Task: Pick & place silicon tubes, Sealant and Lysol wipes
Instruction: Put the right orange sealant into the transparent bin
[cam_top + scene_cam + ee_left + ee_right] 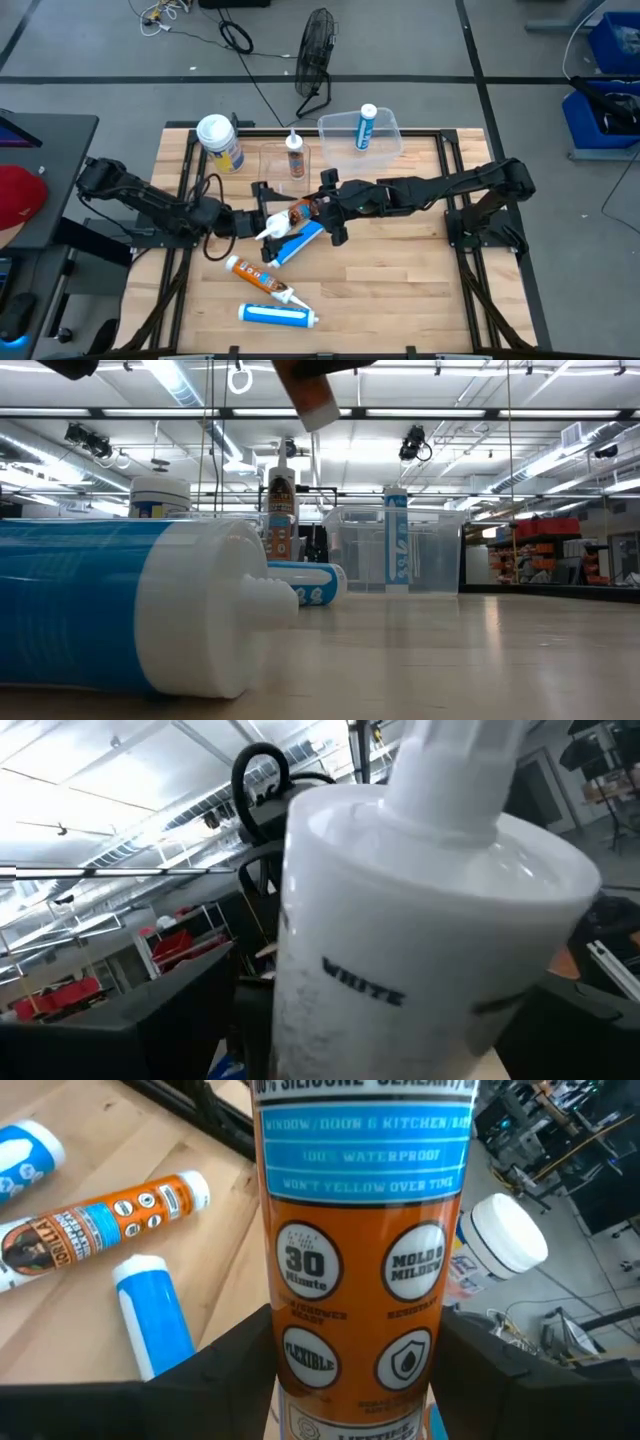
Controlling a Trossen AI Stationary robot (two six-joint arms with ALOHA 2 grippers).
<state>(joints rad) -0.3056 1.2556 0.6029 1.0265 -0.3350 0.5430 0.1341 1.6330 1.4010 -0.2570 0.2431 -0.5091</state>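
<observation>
At the centre of the high view, both grippers meet on one orange sealant tube (298, 212), apparently a handover. The right gripper (322, 207) pinches its body; the left gripper (262, 222) is spread wide around the white nozzle end. The Lysol wipes (219, 142) stand upper left.

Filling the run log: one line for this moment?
right gripper: holds orange sealant tube | left gripper: open at its white cap
</observation>
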